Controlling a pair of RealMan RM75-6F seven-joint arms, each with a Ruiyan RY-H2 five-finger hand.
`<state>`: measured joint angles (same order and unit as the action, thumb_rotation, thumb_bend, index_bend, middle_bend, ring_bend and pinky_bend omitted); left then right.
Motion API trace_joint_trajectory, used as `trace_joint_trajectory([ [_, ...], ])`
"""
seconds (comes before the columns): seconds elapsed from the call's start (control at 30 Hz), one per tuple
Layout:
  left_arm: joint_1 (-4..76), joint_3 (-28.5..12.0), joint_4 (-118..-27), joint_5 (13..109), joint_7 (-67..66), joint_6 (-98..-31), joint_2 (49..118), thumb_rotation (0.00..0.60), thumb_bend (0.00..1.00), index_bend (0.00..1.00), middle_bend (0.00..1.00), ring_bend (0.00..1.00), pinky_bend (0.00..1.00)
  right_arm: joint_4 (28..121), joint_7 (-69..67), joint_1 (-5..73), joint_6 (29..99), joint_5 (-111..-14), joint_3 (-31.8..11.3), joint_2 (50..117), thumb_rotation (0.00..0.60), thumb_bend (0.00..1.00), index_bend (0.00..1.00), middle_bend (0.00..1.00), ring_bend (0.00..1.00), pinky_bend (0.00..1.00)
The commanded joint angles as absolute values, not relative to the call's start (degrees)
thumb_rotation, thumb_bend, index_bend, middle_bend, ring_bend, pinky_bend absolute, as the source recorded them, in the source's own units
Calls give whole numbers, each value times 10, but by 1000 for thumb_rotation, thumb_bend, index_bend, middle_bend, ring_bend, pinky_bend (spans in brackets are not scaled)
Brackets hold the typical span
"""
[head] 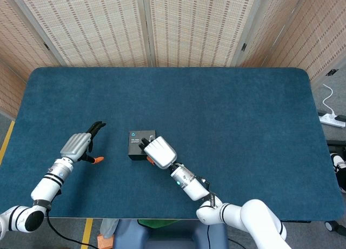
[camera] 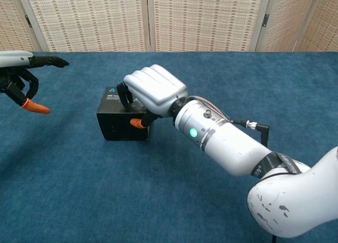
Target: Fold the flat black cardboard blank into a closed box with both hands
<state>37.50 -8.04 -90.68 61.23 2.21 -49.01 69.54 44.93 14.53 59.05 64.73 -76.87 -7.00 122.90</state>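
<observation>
Both hands in view. My right hand [head: 158, 150] [camera: 156, 89] sits on the black box [head: 140, 144] [camera: 120, 117], palm over its top near the right end, back of the hand up. Fingers curl down onto the lid; dark fingertips [camera: 124, 95] press the top by the small white label with a blue triangle mark [camera: 111, 92]. Orange thumb tip [camera: 137, 123] touches the near front face at the box's right corner. So the right hand is pressing on the box, top and front pinched between fingers and thumb. Whether the box is actually lifted or just pushed down, can't tell; it looks flat on the table.

Box is already folded up, lid closed, standing on the blue table cover [head: 227, 113] [camera: 95, 201], a bit left of centre and toward my near edge. My right forearm [head: 187, 182] [camera: 222, 142] runs back from it toward me, green light lit on the wrist.

My left hand [head: 76, 146] [camera: 21, 74] is well apart from the box, off to its left, holding nothing. One dark finger points out straight, the others are partly curled under, orange thumb tip [head: 96, 160] [camera: 34, 108] sticking out below. Fingers apart, nothing between them. In the chest view it hangs above the cover, not touching.

Behind the table stand woven folding screens [head: 178, 27] [camera: 200, 18]. On the floor at far right lies a white power strip [head: 331, 118].
</observation>
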Motion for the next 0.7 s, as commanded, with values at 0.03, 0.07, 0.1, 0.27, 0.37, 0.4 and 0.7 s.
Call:
trace_joint_trajectory([
  [0.03,373,-81,-907,606,12,-496,697,600,221,0,0,613,908,466,136,584,668,-785,-79,1217,600,334,391,466,754,1000],
  [0.07,373,-81,-907,605,11,-497,697,600,221,0,0,601,899,469,135,583,671,-786,-80,1215,600,334,355,447,750,1000],
  [0.1,373,-81,-907,604,10,-498,697,600,220,0,0,577,875,471,134,583,673,-788,-80,1213,600,334,269,404,741,1000],
  [0.27,359,-77,-906,590,-42,-548,708,600,221,0,0,304,614,544,142,546,733,-811,-82,1151,600,335,0,236,701,1000],
  [0.37,346,-77,-899,572,-99,-604,723,600,223,0,2,265,535,629,158,507,759,-811,-77,1086,600,335,0,216,645,998],
  [0.4,342,-77,-897,568,-113,-620,726,600,225,0,6,262,524,653,163,494,767,-808,-76,1065,600,335,0,213,610,985],
  [0.7,272,-57,-905,583,-185,-754,717,600,251,18,79,160,331,886,152,338,820,-746,-40,820,600,351,0,192,133,320],
])
